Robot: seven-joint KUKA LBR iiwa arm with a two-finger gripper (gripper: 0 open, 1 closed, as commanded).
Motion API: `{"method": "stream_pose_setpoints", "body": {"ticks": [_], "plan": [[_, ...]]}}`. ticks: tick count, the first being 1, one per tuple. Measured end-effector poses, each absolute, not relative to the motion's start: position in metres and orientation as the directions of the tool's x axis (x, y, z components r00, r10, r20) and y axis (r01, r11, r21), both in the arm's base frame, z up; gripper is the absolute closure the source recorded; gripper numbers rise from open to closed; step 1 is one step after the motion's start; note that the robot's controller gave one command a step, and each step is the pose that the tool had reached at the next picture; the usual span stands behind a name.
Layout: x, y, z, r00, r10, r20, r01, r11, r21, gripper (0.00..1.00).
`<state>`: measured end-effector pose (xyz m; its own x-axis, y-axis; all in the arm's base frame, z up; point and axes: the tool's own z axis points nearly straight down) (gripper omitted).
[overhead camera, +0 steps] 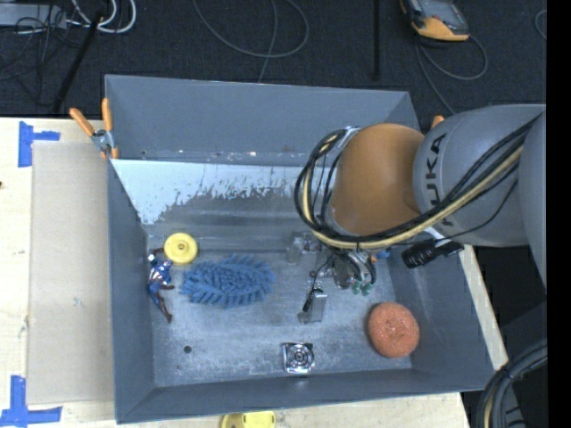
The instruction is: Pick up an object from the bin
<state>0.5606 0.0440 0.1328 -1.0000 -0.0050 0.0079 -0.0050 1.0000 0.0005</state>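
The reaching-in step is judged to be in hand, with nothing lifted yet. The gripper (pixel 313 307) is being held low over a bare patch of floor near the middle of the bin (pixel 259 123), just below the arm's orange wrist cover (pixel 375 176), which is coming in from the right of the frame. Whether the gripper is spread or pressed together cannot be told, and no thing is being seen in its grasp. Three things are being found nearest to it. A blue bristly oval (pixel 228 281) is lying to its left, a small shiny metal piece (pixel 298 357) is lying below it by the lower wall, and an orange-red ball (pixel 393 329) is lying to its lower right. Further off, at the left of the floor, a yellow disc (pixel 181 249) and a small blue and red figure (pixel 161 283) are being left apart from the rest. None of these is being touched. The next move is judged to call for a sideways shift onto one chosen thing, then a descent and a firm closing round it.
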Motion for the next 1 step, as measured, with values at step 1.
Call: {"method": "stream_pose_setpoints", "body": {"ticks": [1], "plan": [[0.562, 0.0439, 0.1374, -1.0, -0.004, 0.002, -0.004, 1.0, 0.001, 0.0]]}}
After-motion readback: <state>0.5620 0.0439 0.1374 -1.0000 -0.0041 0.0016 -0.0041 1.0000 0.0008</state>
